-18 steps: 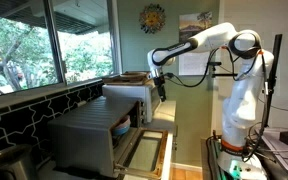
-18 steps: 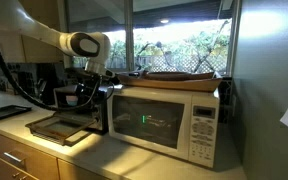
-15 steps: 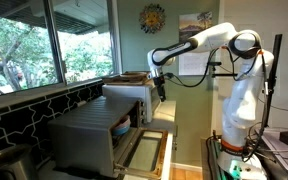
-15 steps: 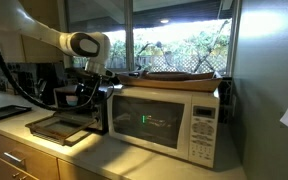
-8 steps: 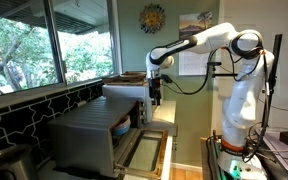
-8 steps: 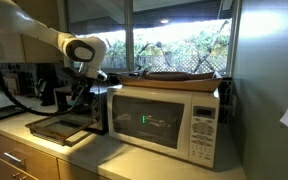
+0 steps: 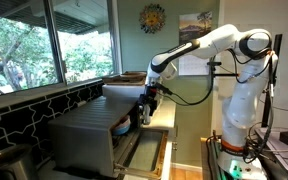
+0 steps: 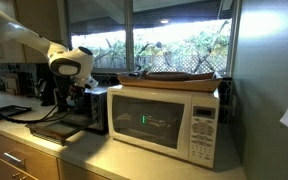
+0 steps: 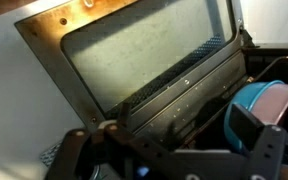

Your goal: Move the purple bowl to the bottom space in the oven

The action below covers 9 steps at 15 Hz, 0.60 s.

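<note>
The silver oven (image 7: pixel 89 130) stands on the counter with its glass door (image 7: pixel 144 150) dropped open; it also shows in an exterior view (image 8: pixel 92 108) behind the arm. My gripper (image 7: pixel 146 110) hangs just in front of the oven opening, above the door. In the wrist view the gripper (image 9: pixel 184 140) is open, its fingers wide apart. The bowl (image 9: pixel 276 100), pale pink inside with a blue-green outer wall, sits in the dark opening at the right edge, just past my right finger (image 9: pixel 249 125). Its shelf level cannot be told. The bowl is visible in one exterior view.
A cream-white microwave (image 8: pixel 169 120) stands beside the oven with a wooden tray (image 8: pixel 179 77) on top. The bowl shows inside the oven. Windows and a tiled backsplash (image 7: pixel 24 110) run behind the counter. The open door (image 8: pixel 52 128) ends short of the counter edge.
My gripper has come down from beside the oven's top corner and moved in toward the front opening, above the open door. The oven and door have not moved.
</note>
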Motion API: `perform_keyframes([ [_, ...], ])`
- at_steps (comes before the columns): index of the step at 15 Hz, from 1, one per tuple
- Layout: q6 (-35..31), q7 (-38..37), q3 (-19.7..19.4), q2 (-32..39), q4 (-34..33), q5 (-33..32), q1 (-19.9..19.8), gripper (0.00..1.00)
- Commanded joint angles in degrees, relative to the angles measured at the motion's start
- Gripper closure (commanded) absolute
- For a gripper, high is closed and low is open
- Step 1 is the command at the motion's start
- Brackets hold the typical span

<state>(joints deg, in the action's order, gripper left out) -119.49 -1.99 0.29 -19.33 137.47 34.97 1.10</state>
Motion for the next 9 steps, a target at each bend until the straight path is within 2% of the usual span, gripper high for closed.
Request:
perform_keyframes([
  [1,-12.3,-3.3,3.0,-3.3,6.8,5.7,2.2,0.00],
  [5,-23.0,1.1,4.4,-4.3,10.4,10.4,5.8,0.00],
  [6,-19.5,-1.2,3.8,-2.0,7.2,7.4,4.7,0.00],
  [9,-21.8,-0.8,4.1,-2.8,8.5,8.4,5.8,0.00],
])
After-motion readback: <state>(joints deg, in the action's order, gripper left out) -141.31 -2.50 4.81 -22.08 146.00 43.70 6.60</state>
